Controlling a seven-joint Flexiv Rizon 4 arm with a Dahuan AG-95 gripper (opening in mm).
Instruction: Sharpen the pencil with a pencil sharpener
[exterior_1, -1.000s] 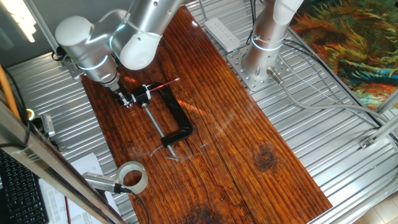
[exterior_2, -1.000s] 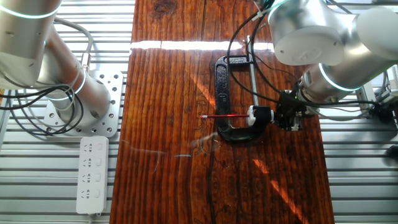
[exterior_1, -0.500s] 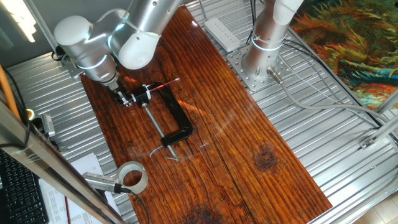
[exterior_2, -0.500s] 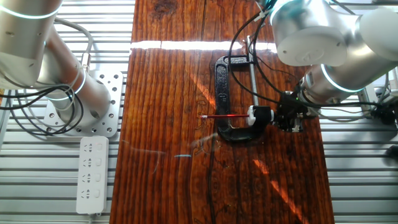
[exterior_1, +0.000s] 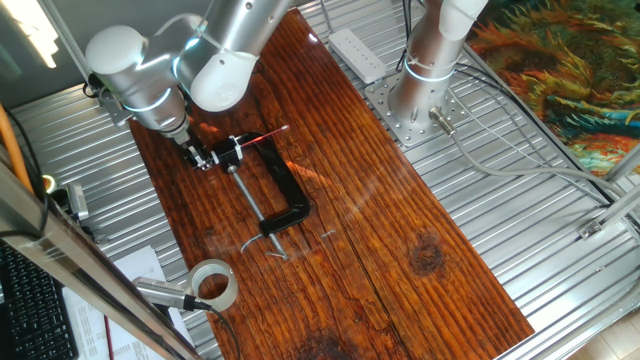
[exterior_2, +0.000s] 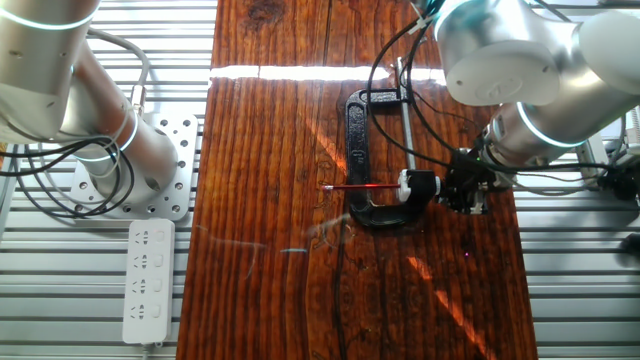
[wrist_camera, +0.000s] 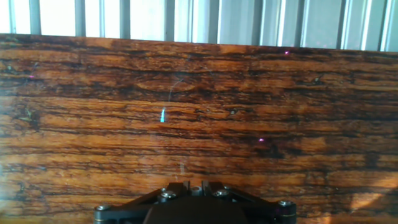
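Red pencil (exterior_2: 362, 187) lying level, one end seated in white sharpener (exterior_2: 409, 184), sharpener clamped in black C-clamp (exterior_2: 357, 150) on wooden tabletop (exterior_2: 270, 120). Nothing shifting versus second ago: pencil, clamp, gripper (exterior_2: 468, 190) all holding same spots. Judging sharpening paused or barely creeping. Gripper sitting just beside sharpener, at tabletop's edge; fingers hidden, cannot tell whether spread or pinching. Hand view showing bare wood, metal slats and gripper's own black mount. Open room lying along board past pencil tip; metal slats bordering both sides.

The glossy silver round-jointed robot arm (exterior_1: 165, 60) wore thin glowing rings, black cables (exterior_2: 392, 60), and a small black tool (exterior_2: 462, 190).
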